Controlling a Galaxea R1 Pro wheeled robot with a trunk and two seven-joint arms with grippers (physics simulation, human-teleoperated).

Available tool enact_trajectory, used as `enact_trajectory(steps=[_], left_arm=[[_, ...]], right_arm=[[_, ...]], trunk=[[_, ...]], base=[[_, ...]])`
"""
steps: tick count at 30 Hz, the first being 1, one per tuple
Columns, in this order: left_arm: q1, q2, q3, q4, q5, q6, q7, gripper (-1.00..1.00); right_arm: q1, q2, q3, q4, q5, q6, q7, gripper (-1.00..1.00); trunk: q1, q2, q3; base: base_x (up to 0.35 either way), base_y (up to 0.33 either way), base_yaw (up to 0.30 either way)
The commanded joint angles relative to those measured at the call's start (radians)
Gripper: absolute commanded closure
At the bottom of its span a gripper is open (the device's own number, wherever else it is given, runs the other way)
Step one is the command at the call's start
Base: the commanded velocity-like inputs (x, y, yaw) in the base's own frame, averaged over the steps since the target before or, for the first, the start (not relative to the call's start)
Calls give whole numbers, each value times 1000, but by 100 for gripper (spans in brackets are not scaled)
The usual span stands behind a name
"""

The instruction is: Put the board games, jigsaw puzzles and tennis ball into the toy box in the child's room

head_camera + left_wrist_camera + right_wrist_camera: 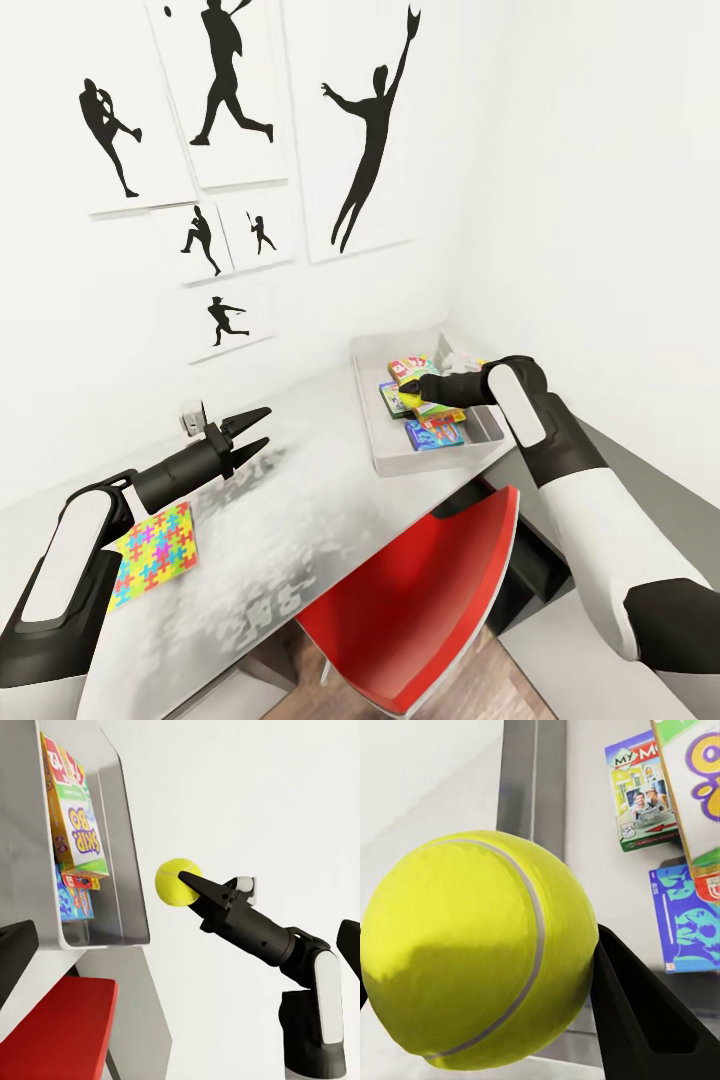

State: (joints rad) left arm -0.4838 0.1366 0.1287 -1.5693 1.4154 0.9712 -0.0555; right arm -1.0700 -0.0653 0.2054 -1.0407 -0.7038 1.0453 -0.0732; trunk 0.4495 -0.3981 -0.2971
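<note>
the right gripper (196,886), jaws clamped on the tennis ball (177,881), holds it above the toy box (372,420) on the bench (290,520), so next it must release, while the left gripper (256,430) hangs with jaws apart near a jigsaw puzzle (155,553).

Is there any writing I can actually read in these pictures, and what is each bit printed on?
"SKIP-BO": on the white-green board game box, standing in the toy box, printed upside down in the left wrist view.
"MY M...": on the box with a family photo, cut off by another box; the small print is unreadable.
Blue cartoon box: lettering too stylised to read.
Wall pictures: silhouettes, no text.
</note>
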Motion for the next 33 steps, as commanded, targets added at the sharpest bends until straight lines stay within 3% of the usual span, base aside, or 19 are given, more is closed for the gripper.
enact_trajectory(steps=[1, 10, 27, 33], left_arm=[[-1, 0, 1, 0, -6, 4, -6, -100], [-1, 0, 0, 0, -6, 4, -5, -100], [-1, 0, 0, 0, -6, 4, -6, -100], [-1, 0, 0, 0, -6, 4, -5, -100]], right_arm=[[-1, -1, 2, -1, -11, 2, -9, 100], [4, -3, -5, -59, -11, 2, -10, 100], [6, -4, -5, -69, -12, 2, -10, 100], [12, -5, -2, -106, -11, 2, -10, 100]], trunk=[[1, -2, -2], [1, -2, -1], [1, -2, 6], [1, -2, 8]], base=[[0, 0, -2], [0, -82, 44], [0, -81, 240], [0, -51, 92]])
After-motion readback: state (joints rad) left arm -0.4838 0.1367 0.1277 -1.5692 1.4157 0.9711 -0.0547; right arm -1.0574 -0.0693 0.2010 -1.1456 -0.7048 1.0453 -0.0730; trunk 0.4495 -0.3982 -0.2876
